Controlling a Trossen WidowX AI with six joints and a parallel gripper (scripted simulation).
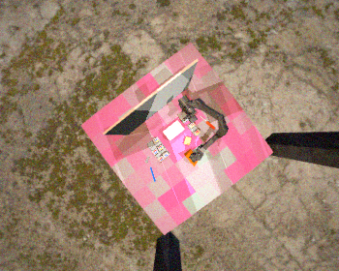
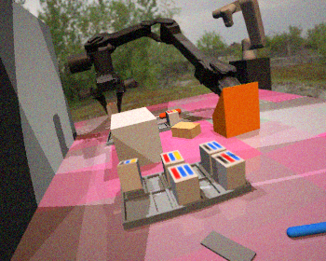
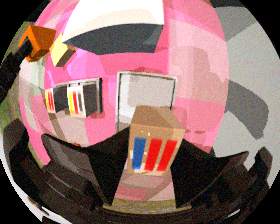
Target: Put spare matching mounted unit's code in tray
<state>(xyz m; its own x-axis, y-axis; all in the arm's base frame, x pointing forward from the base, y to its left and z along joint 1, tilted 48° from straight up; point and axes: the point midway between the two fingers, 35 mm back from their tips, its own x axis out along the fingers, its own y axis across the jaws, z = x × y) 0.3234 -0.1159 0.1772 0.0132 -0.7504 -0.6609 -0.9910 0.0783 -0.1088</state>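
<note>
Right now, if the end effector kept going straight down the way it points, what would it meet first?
Probably the grey tray on the table: the end effector, shut on a coded spare block, looks to hang about over it, though depth is unclear.
</note>
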